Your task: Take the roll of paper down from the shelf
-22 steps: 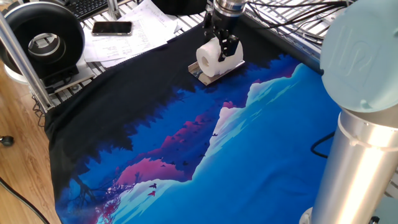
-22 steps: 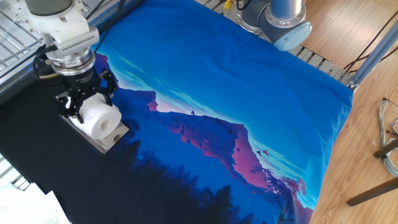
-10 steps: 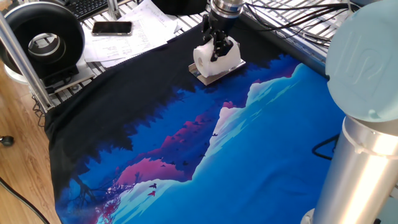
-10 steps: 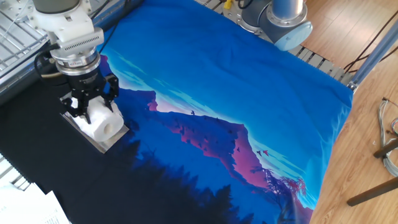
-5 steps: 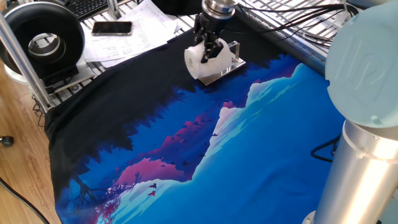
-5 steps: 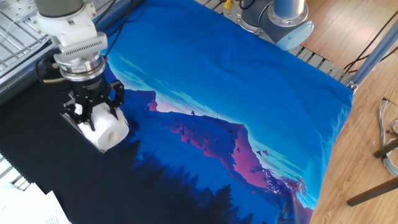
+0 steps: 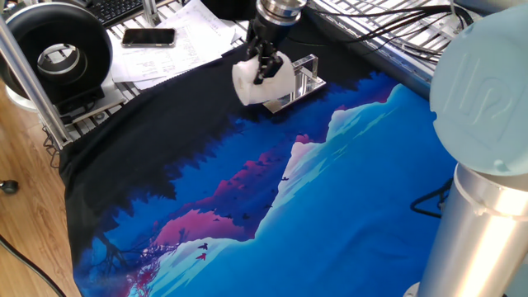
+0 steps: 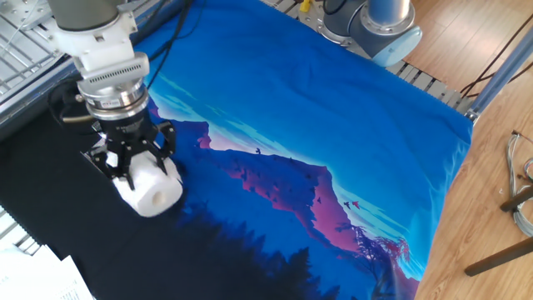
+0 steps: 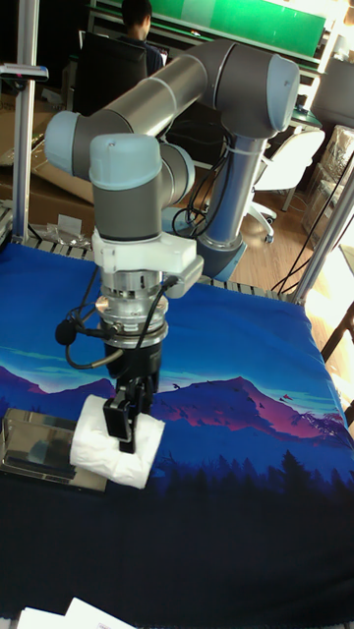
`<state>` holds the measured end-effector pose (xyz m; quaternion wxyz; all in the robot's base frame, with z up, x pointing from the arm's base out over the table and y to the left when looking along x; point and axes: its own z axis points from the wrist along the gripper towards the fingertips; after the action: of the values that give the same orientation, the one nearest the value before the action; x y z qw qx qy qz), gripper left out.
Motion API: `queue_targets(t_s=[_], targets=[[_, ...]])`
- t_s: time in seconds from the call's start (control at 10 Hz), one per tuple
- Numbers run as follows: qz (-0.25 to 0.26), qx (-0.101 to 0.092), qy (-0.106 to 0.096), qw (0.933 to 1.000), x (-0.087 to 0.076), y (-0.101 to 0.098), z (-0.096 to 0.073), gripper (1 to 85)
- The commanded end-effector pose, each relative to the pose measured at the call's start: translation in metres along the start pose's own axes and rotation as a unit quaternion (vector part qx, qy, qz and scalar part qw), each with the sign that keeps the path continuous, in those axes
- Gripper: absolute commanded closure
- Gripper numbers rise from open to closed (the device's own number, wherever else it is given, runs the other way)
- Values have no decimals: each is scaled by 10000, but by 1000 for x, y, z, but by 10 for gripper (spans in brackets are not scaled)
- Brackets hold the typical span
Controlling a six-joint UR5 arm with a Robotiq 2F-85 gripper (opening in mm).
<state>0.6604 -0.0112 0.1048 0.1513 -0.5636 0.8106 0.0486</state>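
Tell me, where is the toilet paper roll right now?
The roll of paper is squeezed in the gripper, still sliding off the shelf, over the dark edge of the cloth.

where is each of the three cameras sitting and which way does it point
One fixed view: high at a table corner beside the arm's base, looking across the cloth at the gripper holding the roll of paper by the shelf; a big arm joint fills the right.
The other fixed view: opposite side, looking down; wrist and base show.
Tall fixed view: low, facing the whole arm.
All three share the gripper and roll.
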Motion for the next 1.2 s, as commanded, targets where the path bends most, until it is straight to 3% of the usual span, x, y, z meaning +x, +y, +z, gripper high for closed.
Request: queue_targets(t_s=[0.0,0.2,0.3,0.7,1.0,1.1], targets=[[381,-66,-277,9989,-34,3,-3,497],[550,-109,-270,9981,-38,5,-3,497],[574,-113,-277,9979,-38,5,-1,437],[399,103,-261,9988,-36,-7,6,60],[412,89,-169,9990,-32,-6,5,40],[620,-9,-20,9981,-25,-1,3,147]])
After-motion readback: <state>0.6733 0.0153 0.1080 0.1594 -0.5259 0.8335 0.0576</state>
